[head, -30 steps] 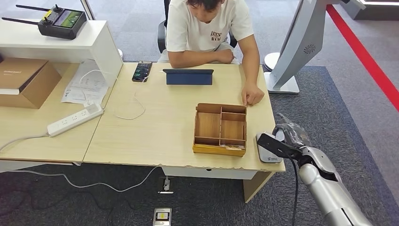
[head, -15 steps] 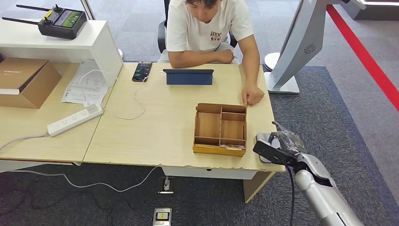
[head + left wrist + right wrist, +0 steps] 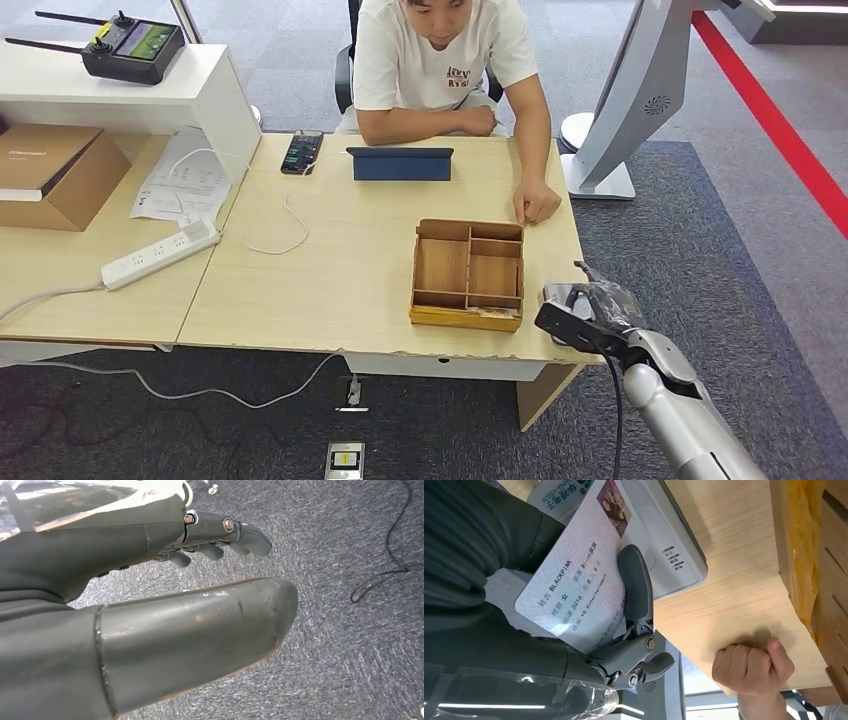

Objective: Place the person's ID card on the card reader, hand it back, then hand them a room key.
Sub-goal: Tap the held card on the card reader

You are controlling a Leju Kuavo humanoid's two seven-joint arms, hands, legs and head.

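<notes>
One ID card (image 3: 574, 575) pinched in right hand (image 3: 549, 625) fingers (image 3: 636, 587), over white card reader (image 3: 664, 535) on worktop (image 3: 734, 580), left hand (image 3: 150, 605) fingers spread, holding nothing.

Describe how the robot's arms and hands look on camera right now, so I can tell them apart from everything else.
The right arm is silver, with a black cable alongside and a dark hand under clear plastic wrap. Up close, both the right hand and the left hand are dark grey, with a thick smooth thumb, slimmer fingers and visible screws.
</notes>
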